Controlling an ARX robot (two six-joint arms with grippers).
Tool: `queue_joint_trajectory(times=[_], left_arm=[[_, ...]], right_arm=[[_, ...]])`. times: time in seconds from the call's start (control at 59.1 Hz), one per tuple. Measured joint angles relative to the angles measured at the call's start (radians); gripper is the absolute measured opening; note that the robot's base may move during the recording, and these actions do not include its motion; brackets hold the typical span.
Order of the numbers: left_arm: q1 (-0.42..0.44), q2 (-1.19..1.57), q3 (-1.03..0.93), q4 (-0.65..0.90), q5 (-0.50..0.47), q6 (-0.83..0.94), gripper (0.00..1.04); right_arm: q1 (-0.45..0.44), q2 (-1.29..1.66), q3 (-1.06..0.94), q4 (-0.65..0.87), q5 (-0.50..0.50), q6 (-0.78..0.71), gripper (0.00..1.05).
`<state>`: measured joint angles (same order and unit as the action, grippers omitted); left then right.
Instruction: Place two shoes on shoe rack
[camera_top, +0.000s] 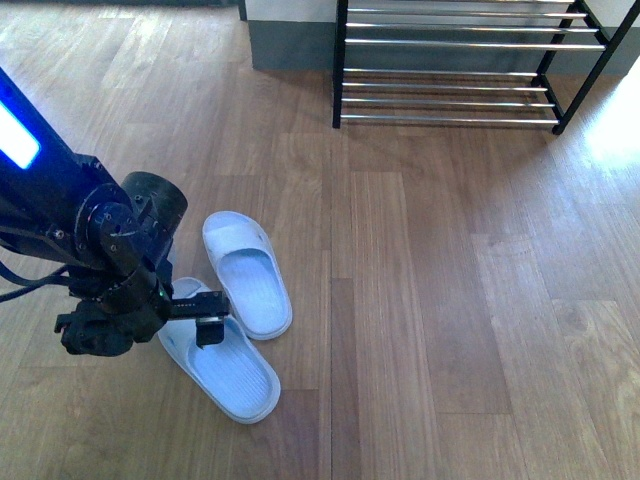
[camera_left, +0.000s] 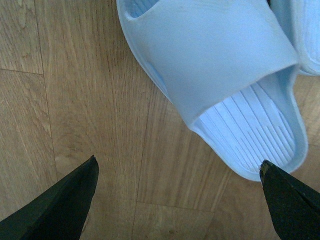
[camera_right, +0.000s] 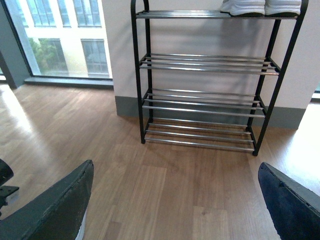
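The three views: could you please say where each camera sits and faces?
Front view: on the body, looking down; left arm over two pale blue slide sandals, shoe rack beyond.
Left wrist view: looks down past the open left gripper onto a sandal.
Right wrist view: faces the rack past the open right gripper.
Shared: front and right wrist, rack; front and left wrist, sandals.

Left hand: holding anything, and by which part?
Nothing is held. The left hand is open, hovering by the heel end of a pale blue sandal, with its fingers spread and not closed on it.
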<state>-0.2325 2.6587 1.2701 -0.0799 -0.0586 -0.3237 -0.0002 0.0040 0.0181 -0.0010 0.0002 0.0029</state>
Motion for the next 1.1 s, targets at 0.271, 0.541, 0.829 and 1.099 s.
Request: queue_joint_trajectory(times=[0.271,0.541,0.829,1.099], left_arm=[[0.005,0.133,0.121,0.002,-0.011,0.047,0.95],[-0.003,0.214,0.162,0.038,-0.091,0.075,0.95],[0.012,0.248,0.152,0.251,-0.223,0.154,0.95],[0.017,0.270,0.150,0.268,-0.248,0.178,0.59]], right_arm=[[0.000,0.000,0.000,0.000,0.000,0.000,0.95],[0.000,0.000,0.000,0.000,0.000,0.000,0.95],[0.000,0.000,0.000,0.000,0.000,0.000,0.95],[0.000,0.000,0.000,0.000,0.000,0.000,0.95]])
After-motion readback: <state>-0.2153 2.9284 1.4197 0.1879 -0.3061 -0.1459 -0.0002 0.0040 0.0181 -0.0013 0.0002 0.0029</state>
